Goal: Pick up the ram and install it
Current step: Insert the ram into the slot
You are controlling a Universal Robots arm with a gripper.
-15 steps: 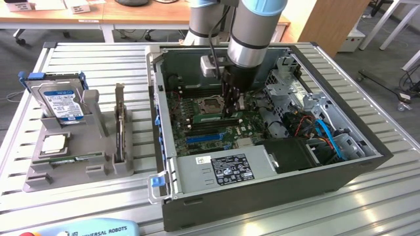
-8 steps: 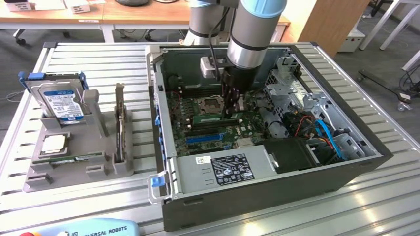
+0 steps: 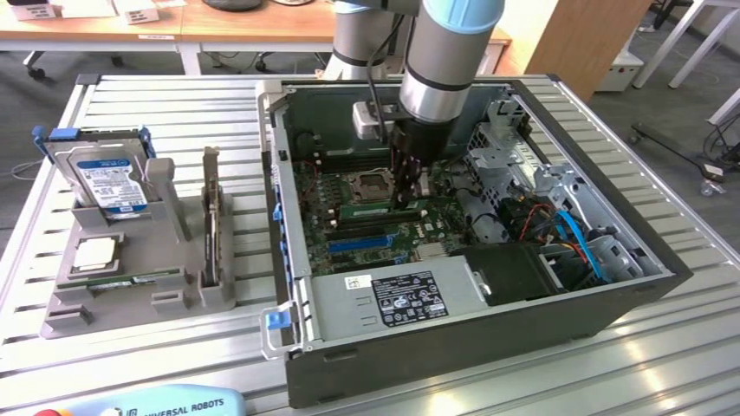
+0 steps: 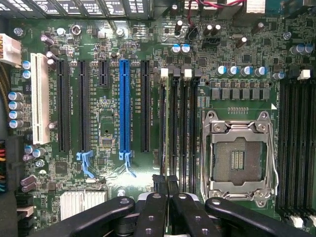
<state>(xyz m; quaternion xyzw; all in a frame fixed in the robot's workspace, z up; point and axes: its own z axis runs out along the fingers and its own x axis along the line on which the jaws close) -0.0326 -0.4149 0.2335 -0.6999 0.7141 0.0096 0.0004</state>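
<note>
The ram [image 4: 174, 133] is a thin green stick standing edge-on in a memory slot just beside the empty CPU socket [image 4: 238, 158]. In the exterior view the ram [image 3: 367, 211] shows as a short green strip on the motherboard [image 3: 382, 230], inside the open computer case [image 3: 463, 334]. My gripper [image 4: 166, 183] is shut, its black fingertips [image 4: 173, 184] together right over the near end of that stick. I cannot tell whether they touch it. From outside, the gripper [image 3: 405, 201] points straight down into the case.
A grey fixture [image 3: 69, 316] on the exterior view's left holds a hard drive [image 3: 110, 182], a silver CPU chip [image 3: 95, 251], a flat green stick [image 3: 127, 279] and an upright card [image 3: 211, 221]. Drive cages and cables [image 3: 555, 225] crowd the case's right side.
</note>
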